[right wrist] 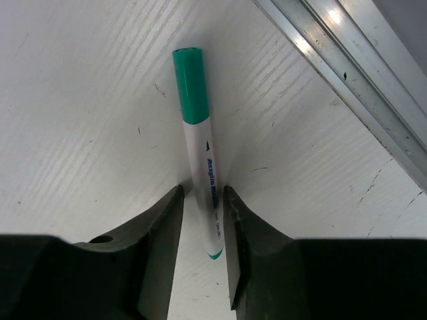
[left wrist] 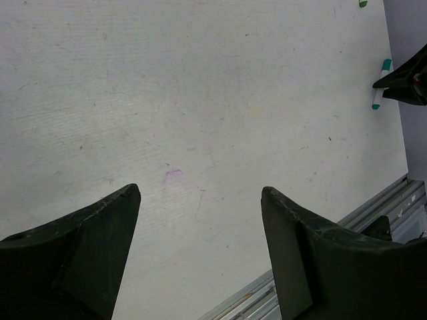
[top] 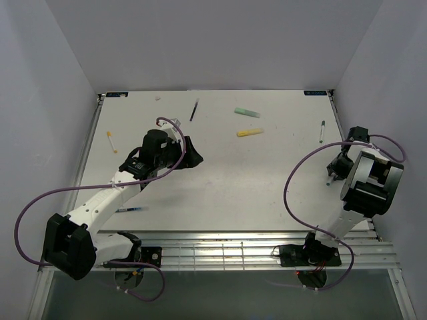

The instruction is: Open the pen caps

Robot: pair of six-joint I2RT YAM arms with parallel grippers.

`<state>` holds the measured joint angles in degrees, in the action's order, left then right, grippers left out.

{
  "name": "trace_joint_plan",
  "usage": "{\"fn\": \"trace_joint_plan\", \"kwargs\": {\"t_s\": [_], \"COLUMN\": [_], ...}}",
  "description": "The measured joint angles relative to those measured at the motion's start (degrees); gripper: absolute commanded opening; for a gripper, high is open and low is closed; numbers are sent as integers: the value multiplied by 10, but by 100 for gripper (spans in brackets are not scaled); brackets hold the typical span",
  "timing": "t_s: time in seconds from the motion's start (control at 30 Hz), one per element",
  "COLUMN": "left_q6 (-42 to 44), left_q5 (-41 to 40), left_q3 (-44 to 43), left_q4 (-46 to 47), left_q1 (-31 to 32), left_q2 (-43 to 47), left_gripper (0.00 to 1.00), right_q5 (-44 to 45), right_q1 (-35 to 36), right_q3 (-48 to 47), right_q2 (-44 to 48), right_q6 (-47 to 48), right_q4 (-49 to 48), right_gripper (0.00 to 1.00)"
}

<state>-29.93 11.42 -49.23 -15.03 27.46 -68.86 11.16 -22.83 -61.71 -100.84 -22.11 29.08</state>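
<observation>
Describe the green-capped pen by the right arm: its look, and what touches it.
The pen has a slim white barrel with blue print, a teal-green cap still on and a green end plug; it looks plastic. It lies flat on the white table near its metal edge rail. The right end effector straddles the barrel, fingers close on both sides; actual contact is unclear.

robotics lab test cell: a white counter (top: 220, 180) enclosed by plain walls (top: 40, 100), aluminium rails (top: 233, 250) along its near edge.

White table (top: 220, 173): teal-capped pen (right wrist: 203, 167), other pens (top: 194, 110) scattered, two highlighters (top: 247, 112).
</observation>
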Motion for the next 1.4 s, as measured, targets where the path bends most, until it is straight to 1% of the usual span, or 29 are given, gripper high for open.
{"fn": "trace_joint_plan", "kwargs": {"t_s": [0.07, 0.1, 0.13, 0.23, 0.33, 0.43, 0.5, 0.6, 0.7, 0.73, 0.77, 0.8, 0.83, 0.9, 1.0, 1.07, 1.13, 1.17, 1.23, 1.27, 1.4], "left_q6": [0, 1, 0, 1, -2, -13, -26, -51, -88, -101, -115, -127, -145, -176, -215, -237, -258, -269, -289, -300, -329], "left_q5": [1, 1, 1, 2, 2, 2, 2, 9, 38, 50, 66, 82, 98, 127, 159, 176, 190, 195, 202, 206, 213], "left_q3": [0, 0, 0, 0, 0, -16, -40, -78, -102, -105, -105, -105, -101, -89, -71, -62, -50, -42, -27, -20, -6], "left_q4": [0, 0, 0, -2, -11, -39, -56, -70, -73, -72, -69, -68, -59, -38, -22, -12, -2, 4, 11, 16, 29], "left_q1": [0, 0, 0, 0, 0, 0, 0, -3, -10, -12, -14, -16, -17, -19, -19, -19, -18, -18, -18, -18, -17], "left_q2": [0, 0, 0, 0, 0, -3, -10, -20, -27, -30, -31, -32, -32, -30, -24, -19, -10, -5, 7, 12, 22], "left_gripper": [80, 77, 75, 70, 69, 69, 72, 77, 80, 80, 81, 81, 81, 81, 80, 78, 76, 73, 71, 68, 62], "right_q5": [1, 1, 0, -9, -10, -20, -40, -96, -197, -234, -282, -294, -330, -388, -455, -489, -517, -527, -541, -546, -563], "right_q1": [-1, -1, -1, -5, 2, 47, 105, 232, 344, 372, 396, 414, 439, 483, 546, 568, 574, 574, 577, 578, 586], "right_q3": [11, 15, 19, 26, 26, 12, -7, -35, -3, 19, 58, 66, 87, 108, 114, 116, 118, 118, 118, 118, 118], "right_q2": [6, 9, 11, 16, 17, 13, 6, 12, 66, 95, 143, 154, 182, 222, 266, 294, 315, 320, 321, 319, 307], "right_q6": [3, 4, 5, 6, 15, 18, 18, 16, 3, -4, -16, -17, -25, -37, -54, -68, -86, -94, -108, -116, -143], "right_q4": [-13, -18, -23, -33, -35, -19, 4, 28, 10, 3, -13, -14, -25, -40, -71, -96, -122, -133, -154, -161, -193], "right_gripper": [24, 13, 8, 8, 8, 8, 8, 8, 8, 8, 8, 8, 8, 8, 8, 8, 8, 8, 8, 8, 8]}}
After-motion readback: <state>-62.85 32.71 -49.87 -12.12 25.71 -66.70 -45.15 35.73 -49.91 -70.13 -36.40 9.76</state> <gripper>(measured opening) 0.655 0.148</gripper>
